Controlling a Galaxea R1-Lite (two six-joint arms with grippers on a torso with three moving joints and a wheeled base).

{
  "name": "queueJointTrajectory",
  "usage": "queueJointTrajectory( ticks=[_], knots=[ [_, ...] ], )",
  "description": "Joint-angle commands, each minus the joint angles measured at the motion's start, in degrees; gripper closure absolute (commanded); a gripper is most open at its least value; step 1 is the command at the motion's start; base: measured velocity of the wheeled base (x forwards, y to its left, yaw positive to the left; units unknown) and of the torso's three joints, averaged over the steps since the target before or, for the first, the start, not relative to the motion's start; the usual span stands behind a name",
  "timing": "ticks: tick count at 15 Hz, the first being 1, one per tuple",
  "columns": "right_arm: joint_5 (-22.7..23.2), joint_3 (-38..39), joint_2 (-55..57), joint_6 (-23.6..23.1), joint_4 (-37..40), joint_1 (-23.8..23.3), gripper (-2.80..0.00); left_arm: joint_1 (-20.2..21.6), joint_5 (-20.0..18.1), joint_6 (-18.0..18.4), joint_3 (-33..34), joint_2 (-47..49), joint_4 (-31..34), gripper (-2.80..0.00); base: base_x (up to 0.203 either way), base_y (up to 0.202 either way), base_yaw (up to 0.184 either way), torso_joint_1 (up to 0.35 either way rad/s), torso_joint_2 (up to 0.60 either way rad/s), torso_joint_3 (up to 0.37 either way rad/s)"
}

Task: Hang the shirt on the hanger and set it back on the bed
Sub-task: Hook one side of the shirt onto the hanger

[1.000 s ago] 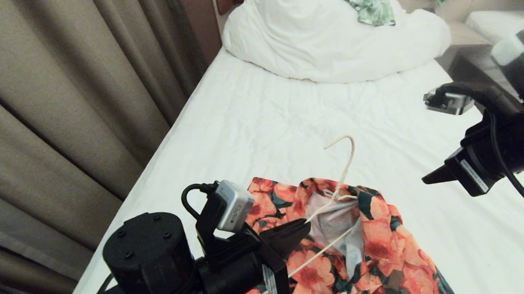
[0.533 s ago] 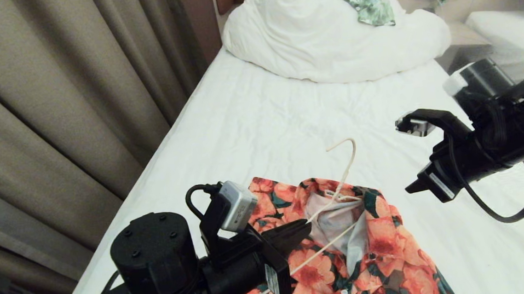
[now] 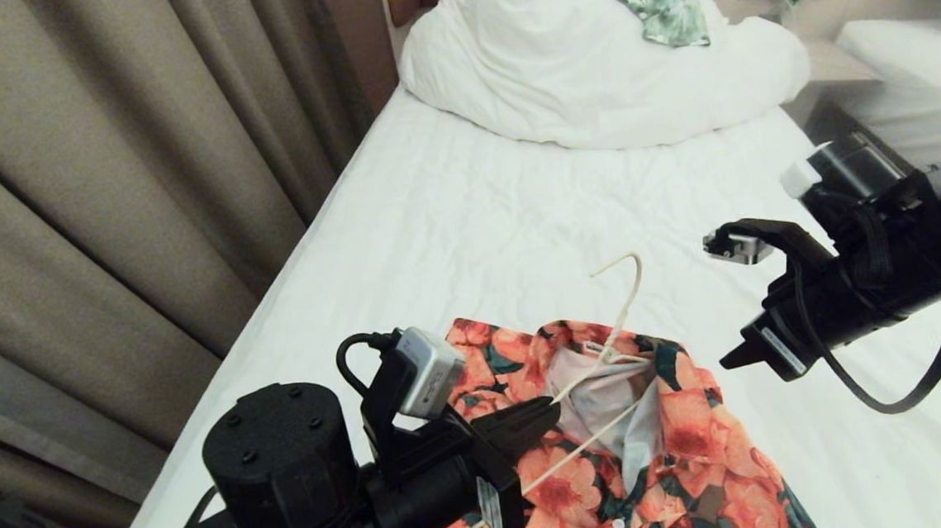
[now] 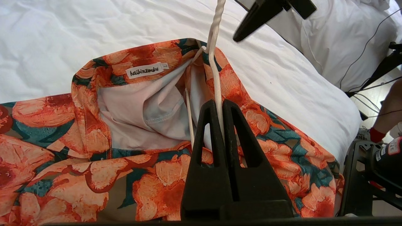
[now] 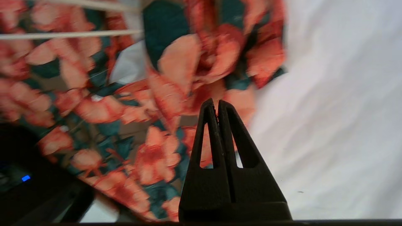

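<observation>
One shirt point(image 3: 616, 444) lies on the bed point(image 3: 468, 223), left gripper point(image 3: 549, 412) clamped on one hanger point(image 3: 619, 311), right gripper point(image 3: 730, 358) closed empty

Neck label point(image 4: 146, 70) (white, on the shirt point(image 4: 78, 150)) reads "haibinzoulu".

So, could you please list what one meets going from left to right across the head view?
Curtain → left gripper, shut on the hanger → flowered shirt on the bed → right gripper, shut and empty.
</observation>
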Motion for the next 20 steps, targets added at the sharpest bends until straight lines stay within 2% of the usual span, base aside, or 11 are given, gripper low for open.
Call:
queueJointTrajectory(
  ticks=[1,2,3,7,9,14,15,17,20],
  knots=[
    [3.02,1.42,-0.11,2.44,0.04,0.21,0.0,-0.09,-0.03,-0.05,0.04,0.01,-0.4,0.0,0.0,0.0,0.0,0.0,0.0,0.0],
    [4.21,1.82,0.08,3.8,0.02,0.41,0.0,-0.09,-0.03,-0.05,-0.05,0.01,-0.4,0.0,0.0,0.0,0.0,0.0,0.0,0.0],
    [4.31,2.62,0.04,3.83,-0.23,0.49,-2.8,-0.09,-0.03,-0.05,-0.05,0.01,-0.4,0.0,0.0,0.0,0.0,0.0,0.0,0.0],
    [4.29,6.74,1.17,4.03,-8.36,2.0,-2.8,-0.09,-0.03,0.04,-0.14,-0.08,-0.4,0.0,0.0,0.0,0.0,0.0,0.0,0.0],
    [4.33,7.41,2.16,4.43,-10.07,3.1,-2.8,-0.09,-0.03,0.04,-0.14,-0.08,-0.4,0.0,0.0,0.0,0.0,0.0,0.0,0.0],
    [4.27,7.52,3.8,10.92,-13.69,6.62,-2.8,-0.01,-0.03,0.07,-0.14,-0.16,-0.8,0.0,0.0,0.0,0.0,0.0,0.0,0.0],
    [4.24,7.49,3.78,11.86,-14.17,6.83,0.0,-0.02,-0.03,0.12,-0.14,-0.16,-0.84,0.0,0.0,0.0,0.0,0.0,0.0,0.0],
    [4.15,7.71,3.54,14.87,-16.8,7.01,0.0,-0.09,-0.03,0.12,-0.14,-0.25,-0.84,0.0,0.0,0.0,0.0,0.0,0.0,0.0],
    [4.06,7.9,2.21,15.65,-16.95,6.99,0.0,-0.09,-0.03,0.04,-0.14,-0.34,-0.84,0.0,0.0,0.0,0.0,0.0,0.0,0.0]
  ],
)
